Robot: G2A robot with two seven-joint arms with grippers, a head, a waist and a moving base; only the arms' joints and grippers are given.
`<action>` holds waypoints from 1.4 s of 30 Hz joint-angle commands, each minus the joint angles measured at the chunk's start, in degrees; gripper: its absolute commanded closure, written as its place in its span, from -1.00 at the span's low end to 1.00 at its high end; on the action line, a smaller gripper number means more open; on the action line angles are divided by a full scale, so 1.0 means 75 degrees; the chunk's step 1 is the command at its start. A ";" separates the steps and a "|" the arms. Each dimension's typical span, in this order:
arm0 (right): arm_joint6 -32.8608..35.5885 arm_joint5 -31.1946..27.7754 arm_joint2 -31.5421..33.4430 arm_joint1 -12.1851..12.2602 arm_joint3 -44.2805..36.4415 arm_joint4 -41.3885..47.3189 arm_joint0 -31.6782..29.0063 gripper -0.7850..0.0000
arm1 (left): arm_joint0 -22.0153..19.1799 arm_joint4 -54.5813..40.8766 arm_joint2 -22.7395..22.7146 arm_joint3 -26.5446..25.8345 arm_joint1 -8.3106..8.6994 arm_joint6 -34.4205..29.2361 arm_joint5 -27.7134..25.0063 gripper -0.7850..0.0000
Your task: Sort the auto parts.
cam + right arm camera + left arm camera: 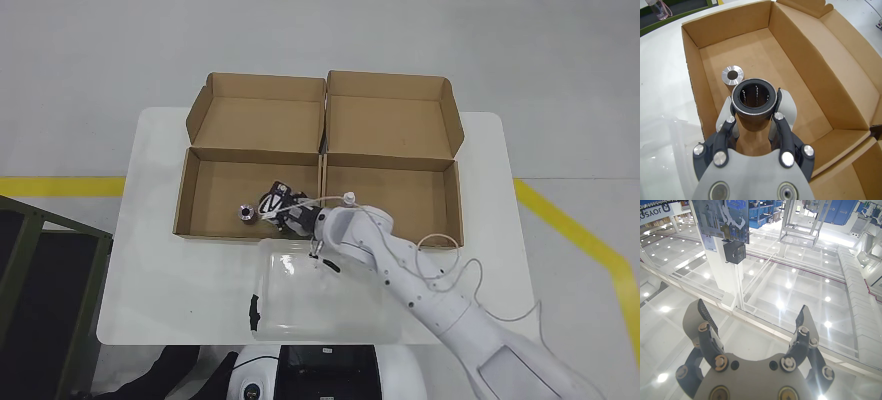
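Left gripper (752, 310): jaws wide apart, empty, facing a ceiling
Clear plastic container (320, 290): on the table, just in front of the left-hand box (215, 195)
Right gripper (755, 102): clamped on a hollow black cylinder (753, 117), upright, over the box's near end
Silver collar (732, 74): standing inside the box, just beyond the cylinder

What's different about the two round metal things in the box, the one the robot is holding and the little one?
The bearing is dark, with rows of tiny balls inside; the little sleeve is shiny silver with a plain hole. The right gripper clamps the bearing; the sleeve stands free on the floor of the box. The bearing also looks wider than the sleeve. Both are round, hollow and upright.
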 commanded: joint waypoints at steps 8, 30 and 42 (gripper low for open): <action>0.0059 0.0071 -0.0047 -0.0135 0.0283 0.0027 0.0085 -0.16 | 0.0000 0.0000 0.0000 0.0000 0.0000 0.0000 0.0000 -1.00; -0.0212 -0.0588 0.1201 0.0299 -0.2926 -0.0465 -0.1334 -1.00 | 0.0000 0.0000 0.0000 0.0000 0.0000 0.0000 0.0000 -1.00; -0.0337 -0.1796 0.1965 0.0645 -0.4218 -0.0366 -0.2549 -1.00 | 0.0000 0.0000 0.0000 0.0000 0.0000 0.0000 0.0000 -1.00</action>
